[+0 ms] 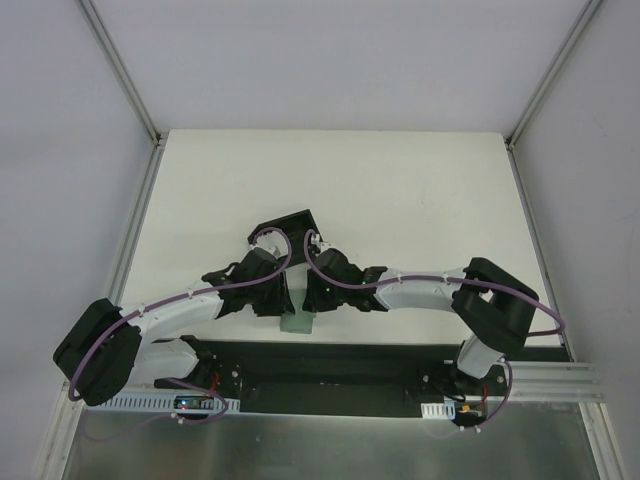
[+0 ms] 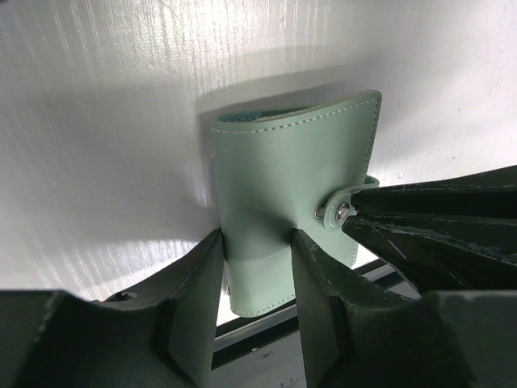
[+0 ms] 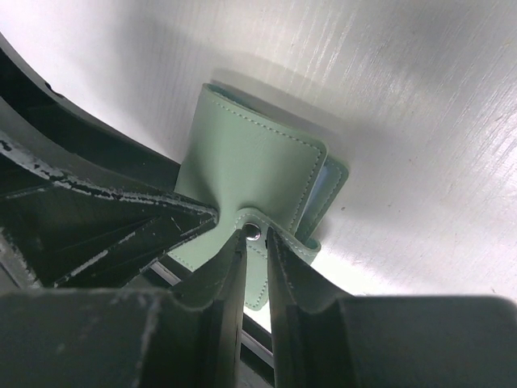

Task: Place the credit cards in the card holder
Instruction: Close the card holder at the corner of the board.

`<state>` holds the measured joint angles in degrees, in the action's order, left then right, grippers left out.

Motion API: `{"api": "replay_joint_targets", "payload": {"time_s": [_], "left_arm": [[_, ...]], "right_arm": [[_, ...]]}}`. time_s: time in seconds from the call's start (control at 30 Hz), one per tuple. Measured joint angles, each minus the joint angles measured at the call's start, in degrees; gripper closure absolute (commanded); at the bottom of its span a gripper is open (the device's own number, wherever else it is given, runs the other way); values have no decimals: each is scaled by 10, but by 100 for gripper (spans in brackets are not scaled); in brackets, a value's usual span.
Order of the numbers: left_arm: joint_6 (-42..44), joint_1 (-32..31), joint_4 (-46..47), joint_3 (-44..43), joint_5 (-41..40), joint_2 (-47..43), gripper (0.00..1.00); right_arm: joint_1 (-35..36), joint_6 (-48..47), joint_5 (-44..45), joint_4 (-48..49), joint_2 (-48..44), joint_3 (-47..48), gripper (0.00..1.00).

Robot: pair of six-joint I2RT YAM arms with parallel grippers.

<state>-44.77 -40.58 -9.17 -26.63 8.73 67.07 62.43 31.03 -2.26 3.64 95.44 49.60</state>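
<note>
Two grippers are meeting over the near edge of the white tabletop (image 1: 400, 190), both working on one grey-green case (image 2: 283, 170). The left gripper (image 2: 257, 267) is clamping the case's lower part, one finger at a side edge and the other pressing on the front face, and is holding it broad face up with its leaves bowing outward. The right gripper (image 3: 254, 242) is coming in from the other side, its two fingers closing tightly on the case's single strap (image 2: 333, 202), right at the one metal snap (image 3: 253, 232). One bluish sliver (image 3: 328, 184) is showing between the case's leaves (whether it is a card I cannot tell), and no card is showing plainly enough to count. The one black holder (image 1: 287, 225) is sitting on the tabletop just beyond the two wrists, farther from the arm bases than the case and not touching it; its inside is too small to make out from the top view.
</note>
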Motion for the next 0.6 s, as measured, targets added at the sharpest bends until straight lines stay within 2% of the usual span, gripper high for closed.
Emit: {"api": "replay_joint_targets", "payload": {"time_s": [0.07,0.23,0.3,0.43,0.6], "left_arm": [[4,0,0,0,0,0,72],[13,0,-1,0,-3,-1,67],[16,0,0,0,-3,-1,61],[24,0,5,1,-2,-4,55],[34,0,9,1,-2,-6,54]], "right_arm": [[0,0,0,0,0,0,81],[1,3,4,1,-2,0,79],[1,5,5,1,-5,-3,80],[0,11,6,2,-9,-8,80],[0,18,7,4,-11,-12,79]]}}
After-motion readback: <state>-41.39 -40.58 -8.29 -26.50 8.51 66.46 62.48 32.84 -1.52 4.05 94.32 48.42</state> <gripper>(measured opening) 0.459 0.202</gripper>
